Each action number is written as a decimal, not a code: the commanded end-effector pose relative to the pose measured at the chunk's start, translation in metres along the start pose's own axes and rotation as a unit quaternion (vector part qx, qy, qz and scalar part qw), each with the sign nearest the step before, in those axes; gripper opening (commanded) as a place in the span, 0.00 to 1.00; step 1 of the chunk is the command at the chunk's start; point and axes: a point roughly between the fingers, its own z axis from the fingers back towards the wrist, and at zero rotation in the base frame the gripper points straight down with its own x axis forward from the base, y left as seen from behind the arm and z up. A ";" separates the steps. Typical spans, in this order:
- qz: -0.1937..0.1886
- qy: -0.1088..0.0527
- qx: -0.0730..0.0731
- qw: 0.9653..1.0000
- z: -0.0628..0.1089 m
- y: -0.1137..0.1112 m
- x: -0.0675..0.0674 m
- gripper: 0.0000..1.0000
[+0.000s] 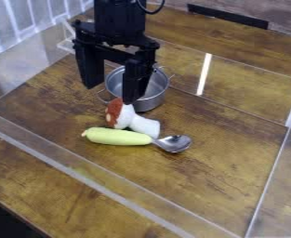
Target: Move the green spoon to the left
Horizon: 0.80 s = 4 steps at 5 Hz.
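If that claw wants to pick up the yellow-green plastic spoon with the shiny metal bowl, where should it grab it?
Probably at the middle of the thick, rounded handle of the yellow-green plastic spoon, coming straight down from above. The spoon lies flat on the wooden table, and the handle offers more to squeeze than the thin bowl. The open black gripper should stay clear of the small white and red-orange toy close behind it.

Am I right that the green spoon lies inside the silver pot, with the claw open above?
Not quite. In the camera view the green spoon lies on the wooden table, in front of the silver pot. The gripper is indeed open above.
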 end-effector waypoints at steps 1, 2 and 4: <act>-0.048 0.010 0.002 0.999 -0.011 0.002 -0.002 1.00; -0.125 0.015 0.006 0.992 -0.023 0.004 -0.005 1.00; -0.245 -0.002 0.022 0.969 -0.052 0.014 -0.002 1.00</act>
